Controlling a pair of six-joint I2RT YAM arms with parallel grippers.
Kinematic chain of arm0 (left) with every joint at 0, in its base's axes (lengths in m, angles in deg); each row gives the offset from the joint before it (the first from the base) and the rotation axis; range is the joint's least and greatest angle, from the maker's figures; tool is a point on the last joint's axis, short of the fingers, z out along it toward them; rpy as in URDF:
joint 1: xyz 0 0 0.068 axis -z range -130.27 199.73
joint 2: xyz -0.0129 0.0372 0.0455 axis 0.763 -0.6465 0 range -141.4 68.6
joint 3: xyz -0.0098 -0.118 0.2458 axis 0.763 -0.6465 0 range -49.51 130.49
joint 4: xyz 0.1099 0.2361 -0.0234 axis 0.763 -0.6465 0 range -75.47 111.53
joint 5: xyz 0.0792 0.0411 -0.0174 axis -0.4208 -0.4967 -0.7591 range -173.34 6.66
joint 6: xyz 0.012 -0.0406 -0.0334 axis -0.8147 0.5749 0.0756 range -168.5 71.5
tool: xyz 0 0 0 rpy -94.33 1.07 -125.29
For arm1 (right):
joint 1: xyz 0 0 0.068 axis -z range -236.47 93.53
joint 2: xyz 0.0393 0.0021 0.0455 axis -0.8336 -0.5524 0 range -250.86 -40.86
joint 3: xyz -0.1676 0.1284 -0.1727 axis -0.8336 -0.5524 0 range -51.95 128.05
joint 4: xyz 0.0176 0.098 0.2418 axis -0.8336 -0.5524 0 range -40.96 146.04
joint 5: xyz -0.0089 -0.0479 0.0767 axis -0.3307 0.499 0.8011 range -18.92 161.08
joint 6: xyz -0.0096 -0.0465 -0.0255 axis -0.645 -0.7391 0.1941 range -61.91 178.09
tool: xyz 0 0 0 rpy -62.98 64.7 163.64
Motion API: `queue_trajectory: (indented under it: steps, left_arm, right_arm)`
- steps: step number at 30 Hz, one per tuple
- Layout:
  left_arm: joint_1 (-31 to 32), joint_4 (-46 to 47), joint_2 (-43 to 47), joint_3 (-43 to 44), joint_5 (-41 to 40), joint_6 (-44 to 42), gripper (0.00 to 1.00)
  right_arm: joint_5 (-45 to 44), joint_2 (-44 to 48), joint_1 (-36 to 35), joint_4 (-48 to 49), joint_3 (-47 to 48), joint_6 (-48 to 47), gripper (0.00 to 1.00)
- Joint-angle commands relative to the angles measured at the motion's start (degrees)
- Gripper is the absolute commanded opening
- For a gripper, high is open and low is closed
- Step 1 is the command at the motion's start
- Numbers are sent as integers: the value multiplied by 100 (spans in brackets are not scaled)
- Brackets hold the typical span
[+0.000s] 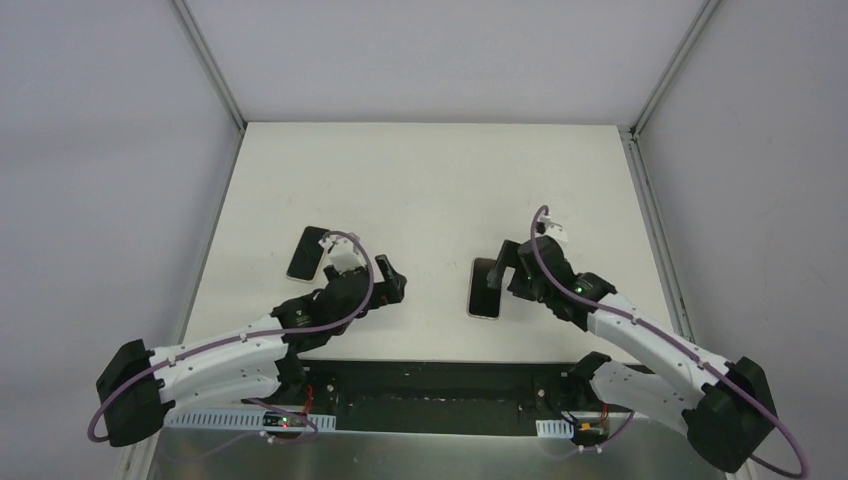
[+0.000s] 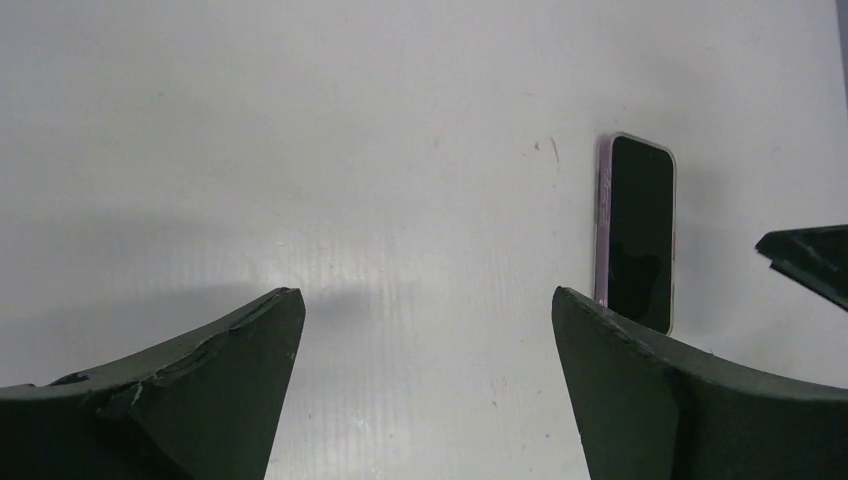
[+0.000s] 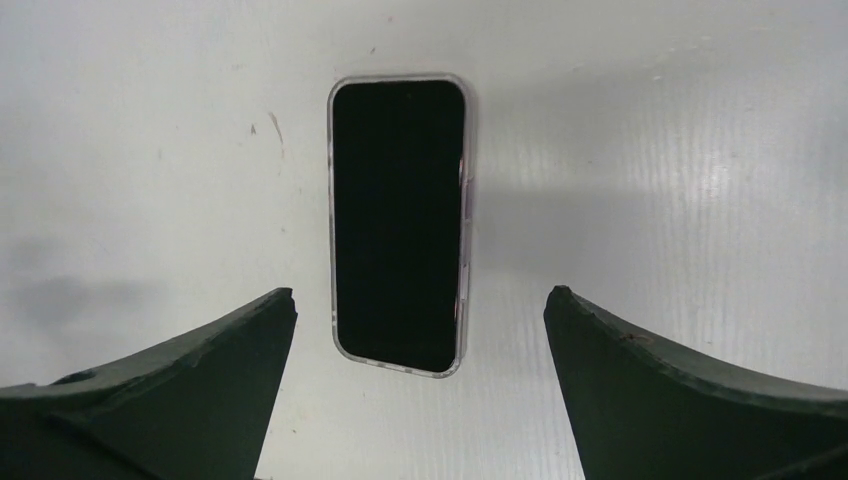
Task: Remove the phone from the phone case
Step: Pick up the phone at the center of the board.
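The phone point(image 3: 398, 225) lies flat and face up, its screen dark, on the near half of the white table point(image 1: 430, 180), right of centre. A pale translucent band around the glass is, by the look of it, the phone case point(image 3: 467, 230), not yet taken off. The right gripper point(image 3: 420, 292) hangs low over the phone, fingers spread wide and holding nothing. It is lined up along the phone's length, which suggests it is placed to pin or grasp the phone. The left gripper point(image 2: 428, 292) sits to the left, well apart from the phone. It too is splayed and empty, and it faces the phone's lilac edge across bare table, apparently ready to work the opposite side.

A second dark slab point(image 1: 305, 255) rests farther left, beside the left arm. A looping cable point(image 1: 357, 243) crosses one corner of it, and whether it is a phone, a case or something else cannot be told. The underside of the phone and the case's lip are hidden. Both wrist views cut their own fingers off at the frame.
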Motion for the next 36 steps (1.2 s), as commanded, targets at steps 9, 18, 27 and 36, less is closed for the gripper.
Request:
queue_trajectory:
  steps: [9, 18, 27, 36]
  left_arm:
    - [53, -254, 2435, -1129, -591, -172, 98]
    - [49, -625, 2413, -1154, -605, -50, 99]
    - [53, -625, 2111, -1078, -489, 28, 99]
    - [53, -627, 1977, -1075, -449, 136, 99]
  right_arm:
    - [-34, -1616, -589, 181, 983, -736, 99]
    - [201, -2551, -590, -377, 1567, -934, 99]
    - [98, -3098, -589, -515, 1771, -566, 99]
    - [-172, -3582, -575, -664, 1989, -252, 99]
